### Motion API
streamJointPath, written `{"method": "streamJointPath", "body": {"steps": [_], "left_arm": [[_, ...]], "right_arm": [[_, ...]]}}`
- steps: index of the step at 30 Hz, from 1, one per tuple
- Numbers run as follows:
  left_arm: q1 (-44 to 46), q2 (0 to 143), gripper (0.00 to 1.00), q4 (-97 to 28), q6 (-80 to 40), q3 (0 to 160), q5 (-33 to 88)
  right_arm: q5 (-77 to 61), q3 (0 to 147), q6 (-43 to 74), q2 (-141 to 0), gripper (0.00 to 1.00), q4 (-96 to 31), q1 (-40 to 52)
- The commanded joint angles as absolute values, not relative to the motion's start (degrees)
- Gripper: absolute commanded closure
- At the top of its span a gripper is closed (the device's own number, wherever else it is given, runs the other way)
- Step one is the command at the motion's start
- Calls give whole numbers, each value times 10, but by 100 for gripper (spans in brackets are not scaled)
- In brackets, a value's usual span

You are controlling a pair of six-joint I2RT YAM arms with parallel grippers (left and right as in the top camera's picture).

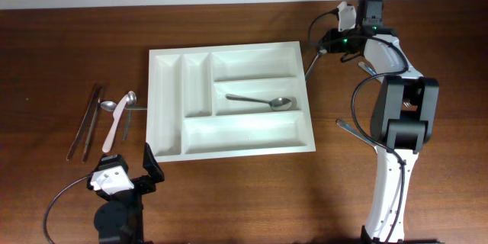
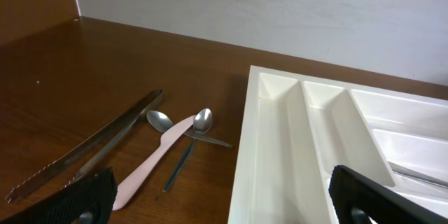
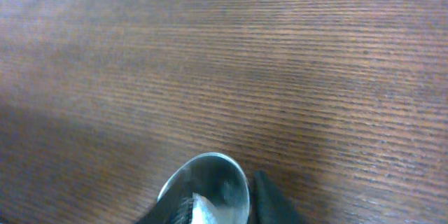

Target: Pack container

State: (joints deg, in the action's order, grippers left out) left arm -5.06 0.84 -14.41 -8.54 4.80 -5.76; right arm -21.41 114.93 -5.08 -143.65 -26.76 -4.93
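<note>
One large white rectangular plastic cutlery tray (image 1: 227,49) flat mid brown wooden worktop (image 1: 61,46), right claw (image 3: 217,206) clamped on a shiny metal spoon (image 3: 210,182).
Right arm reaches up to the tray's far right corner, wrist angled down close over the wood, fingers closed on either side of the spoon bowl. The left claw (image 2: 227,206) hovers low by the near left corner, jaws wide apart. A second silver spoon (image 1: 263,101) lies in the middle wide compartment. Metal tongs (image 1: 85,120) and a pale pink plastic knife (image 1: 114,126) lie left of the tray.
</note>
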Motion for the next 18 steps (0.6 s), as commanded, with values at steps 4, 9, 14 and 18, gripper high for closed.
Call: {"method": "streamJointPath", "body": {"steps": [4,9,14,18], "left_arm": [[-54,4,1,-144,-74,45,-51],[-54,4,1,-144,-74,45,-51],[-54,4,1,-144,-74,45,-51],[-54,4,1,-144,-74,45,-51]], "right_arm": [[-223,1144,-40,-1450,94,-270,-45],[-223,1144,-40,-1450,96,-276,-45],[-223,1144,-46,-1450,96,-276,-47],[-225,1144,-58,-1450,96,-278,-61]]}}
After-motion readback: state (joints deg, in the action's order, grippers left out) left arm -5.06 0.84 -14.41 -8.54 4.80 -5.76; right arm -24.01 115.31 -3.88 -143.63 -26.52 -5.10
